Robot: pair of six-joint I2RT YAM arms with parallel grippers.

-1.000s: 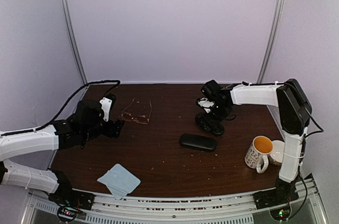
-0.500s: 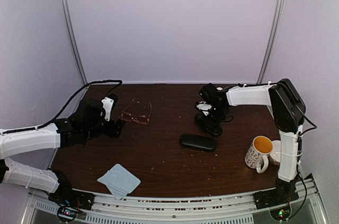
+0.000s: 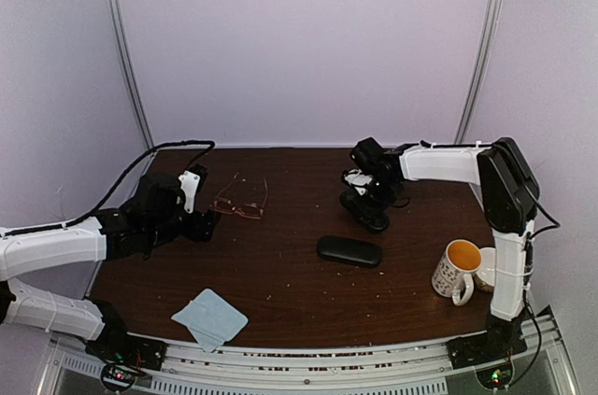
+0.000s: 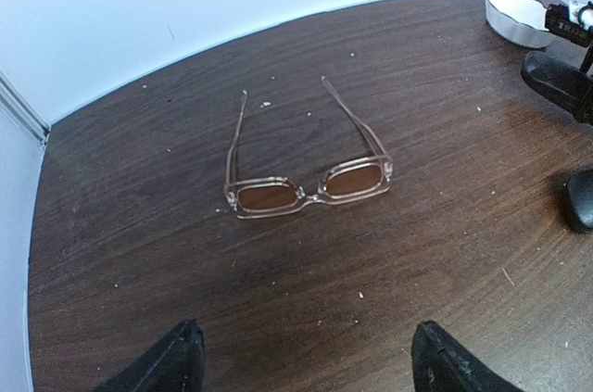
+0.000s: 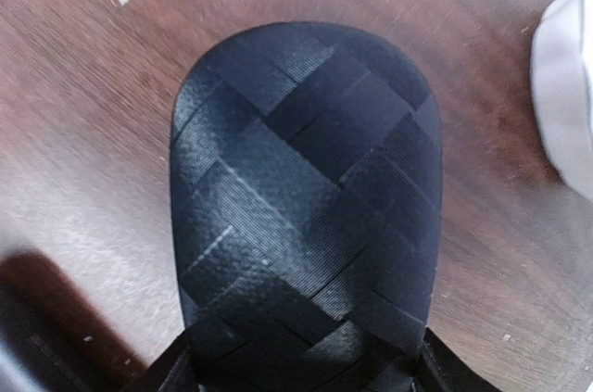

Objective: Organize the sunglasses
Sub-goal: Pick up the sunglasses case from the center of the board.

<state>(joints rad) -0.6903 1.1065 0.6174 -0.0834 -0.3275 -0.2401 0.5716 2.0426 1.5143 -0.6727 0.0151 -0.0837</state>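
A pair of sunglasses with a thin reddish-copper frame lies unfolded on the brown table at the back left, lenses toward my left arm. In the left wrist view the sunglasses sit a short way ahead of my left gripper, which is open with nothing between its fingers. That left gripper hovers just left of the frame. My right gripper is at the back right, shut on a black woven glasses case, with a finger pressed against each side.
A second black case lies closed at mid-table. A yellow-lined mug and a small bowl stand at the right edge. A light-blue cloth lies front left. A white dish sits by the right gripper.
The right gripper has closed on the woven case and shifted slightly left and back with it. The left arm has hardly moved.
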